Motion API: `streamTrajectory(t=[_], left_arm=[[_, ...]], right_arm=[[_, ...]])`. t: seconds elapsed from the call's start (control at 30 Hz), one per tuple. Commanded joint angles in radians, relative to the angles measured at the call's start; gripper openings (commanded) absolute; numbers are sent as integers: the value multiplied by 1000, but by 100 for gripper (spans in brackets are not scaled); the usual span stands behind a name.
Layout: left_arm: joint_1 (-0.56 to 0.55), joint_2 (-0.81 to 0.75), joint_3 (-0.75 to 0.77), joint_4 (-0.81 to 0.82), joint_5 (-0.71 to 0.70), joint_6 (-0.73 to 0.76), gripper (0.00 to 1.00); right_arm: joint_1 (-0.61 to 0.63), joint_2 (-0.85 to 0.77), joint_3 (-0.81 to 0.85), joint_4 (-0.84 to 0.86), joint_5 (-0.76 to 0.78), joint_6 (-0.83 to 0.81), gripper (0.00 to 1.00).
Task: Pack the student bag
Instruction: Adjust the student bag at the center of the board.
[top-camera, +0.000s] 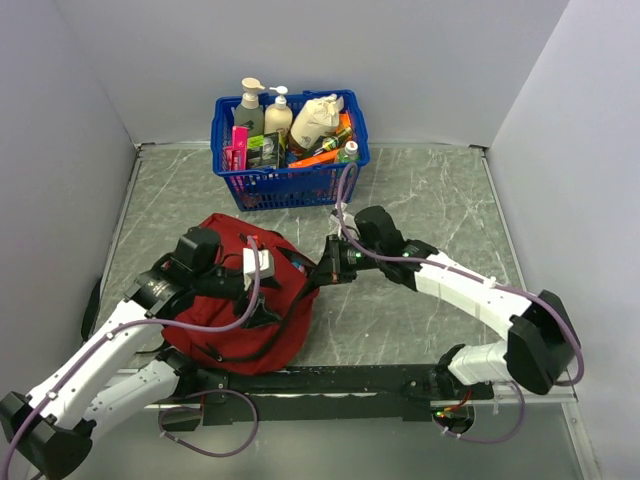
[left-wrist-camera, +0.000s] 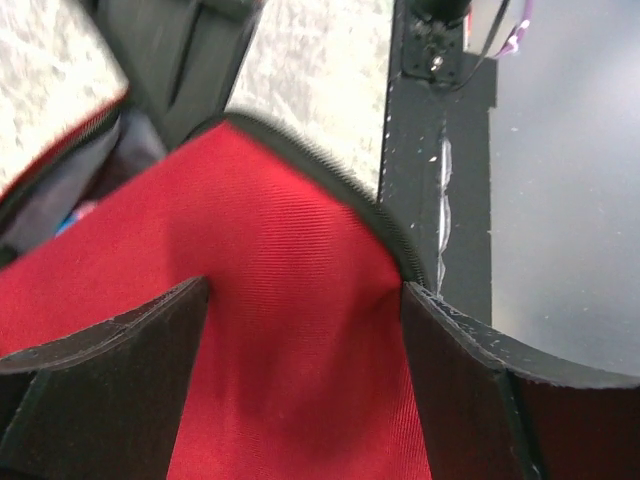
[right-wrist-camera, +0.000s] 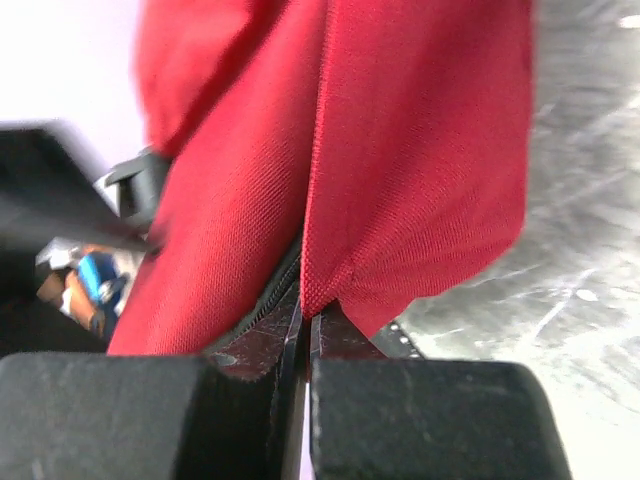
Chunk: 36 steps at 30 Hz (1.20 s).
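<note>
The right gripper (right-wrist-camera: 305, 335) clamps the student bag's (top-camera: 228, 238) red edge at lower centre. The left gripper's (left-wrist-camera: 300, 290) jaws stand spread over its fabric.

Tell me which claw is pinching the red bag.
The right claw, shut on the edge of the student bag; the left claw stands open over the fabric.

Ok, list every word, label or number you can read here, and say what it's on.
Nothing can be read for certain.
Labels on the bottles in the blue basket: too small to read.
Print on the pink pack: too small and blurred.
The student bag: no lettering shows in any view.
</note>
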Motion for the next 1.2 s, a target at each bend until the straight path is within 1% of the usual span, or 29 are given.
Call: streamTrajectory(t=[0.0, 0.13, 0.2, 0.3, 0.33, 0.4, 0.47, 0.5, 0.53, 0.6, 0.63, 0.67, 0.73, 0.8, 0.87, 0.93, 1.0, 1.07, 1.13, 1.17], left_arm=[[-7, -4, -49, 92, -28, -37, 82], [-24, 4, -90, 148, -85, -52, 84], [-27, 8, -97, 161, -128, -49, 84], [-26, 8, -89, 171, -185, -55, 84], [-27, 10, -87, 177, -197, -57, 85], [-26, 8, -90, 192, -241, -77, 85], [-27, 10, -106, 197, -248, -80, 84], [-27, 13, -113, 200, -245, -81, 84], [-27, 13, -121, 198, -245, -66, 84], [-29, 19, -124, 206, -246, -63, 85], [-29, 22, -114, 201, -233, -55, 85], [-29, 22, -103, 198, -222, -55, 86], [-29, 24, -60, 188, -181, -57, 89], [-27, 30, -20, 136, -148, -48, 93], [-27, 33, 60, 76, -105, -8, 95], [-21, 33, 141, 13, -107, 6, 98], [5, 33, 195, -50, -125, 41, 98], [40, 36, 264, -101, -140, 99, 97], [66, 36, 304, -197, -156, 147, 91], [98, 35, 310, -237, -162, 200, 90]], right_arm=[[-19, -133, 1, 191, -142, 16, 0], [-19, -149, 24, 174, -151, -4, 0], [-19, -143, 17, 138, -162, -26, 0], [-18, -186, -75, 158, -133, -43, 0], [-19, -195, -119, 149, -115, -53, 0], [-19, -222, -150, 93, -57, -92, 0], [-18, -253, -169, 45, -4, -115, 0], [-16, -259, -166, -33, 78, -135, 0], [-16, -261, -146, -84, 114, -142, 4], [-16, -252, -119, -163, 178, -162, 18], [-14, -252, -100, -217, 201, -162, 34], [-14, -267, -94, -231, 217, -161, 44], [-8, -293, -85, -269, 266, -167, 56], [-1, -345, -65, -294, 301, -179, 57], [30, -411, -57, -302, 340, -193, 52], [65, -460, -42, -306, 346, -205, 49], [96, -485, -23, -317, 375, -222, 47], [152, -502, -8, -323, 402, -236, 47], [191, -494, 30, -333, 419, -245, 47], [238, -486, 49, -337, 429, -260, 49]])
